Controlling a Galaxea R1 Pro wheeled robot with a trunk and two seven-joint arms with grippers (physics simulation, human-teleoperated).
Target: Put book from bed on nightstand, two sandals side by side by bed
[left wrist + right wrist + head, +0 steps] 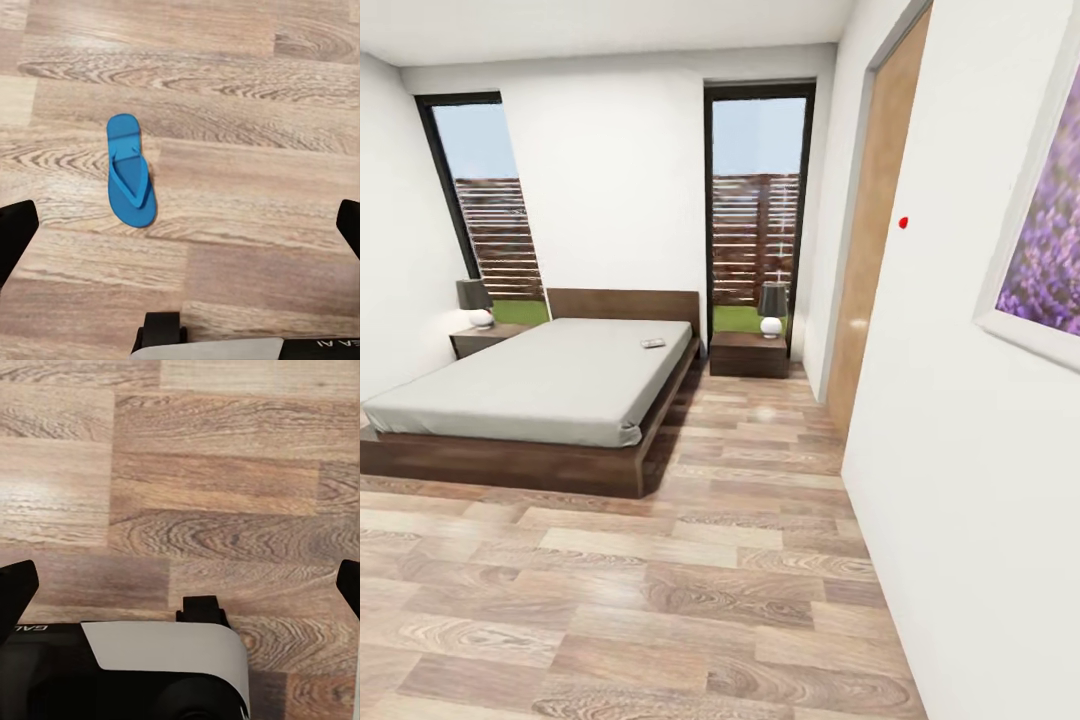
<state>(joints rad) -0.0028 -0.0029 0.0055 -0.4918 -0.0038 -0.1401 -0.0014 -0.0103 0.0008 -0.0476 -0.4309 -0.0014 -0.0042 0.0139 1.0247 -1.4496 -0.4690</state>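
Both claws stand apart and hold nothing: left claw [180, 225] hangs over the wood floor [247, 90] with one blue sandal [129, 172] lying flat toward 11 o'clock of it; right claw [180, 585] hangs over bare planks. From the head view, the bed [530, 385] lies at 10 o'clock; the book [653, 343] rests on its mattress near the headboard; one nightstand [750, 353] with a lamp [772, 308] stands at 12 o'clock beside the bed, another nightstand [482, 340] at the far side. I judge nothing is done yet: book to move, sandals to pair.
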